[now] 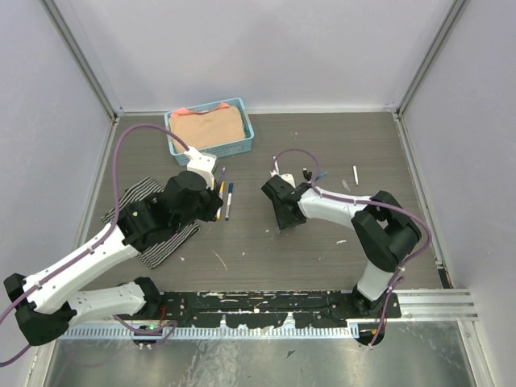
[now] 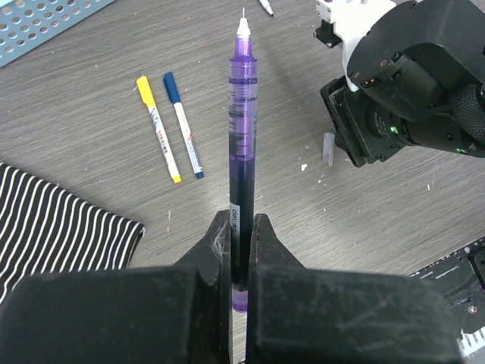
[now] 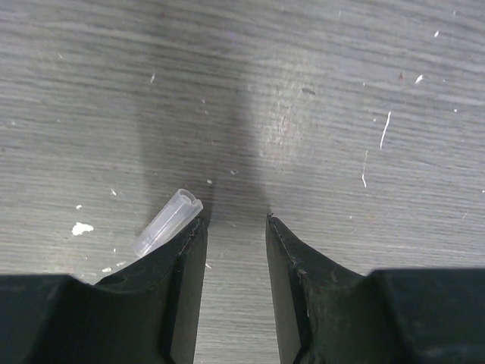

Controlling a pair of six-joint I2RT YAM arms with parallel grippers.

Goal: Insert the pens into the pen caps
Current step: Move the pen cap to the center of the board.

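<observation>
Purple pen [image 2: 241, 152], print illegible, in left jaws' grip; right jaws apart.

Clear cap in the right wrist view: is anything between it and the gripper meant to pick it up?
Nothing visible. The clear cap lies on the table just outside the open right gripper, beside one jaw rather than between the two.

Soft, even overhead light, no harsh glare.
The top view is bright and sharp, with faint, diffuse shadows on the table [image 1: 258, 242]. In the left wrist view the purple pen [image 2: 241, 152] is crisp, as is the near body of the left gripper [image 2: 241, 221]. In the right wrist view a soft dark shadow lies ahead of the right gripper [image 3: 235, 227], a pale sheen beside it.
</observation>
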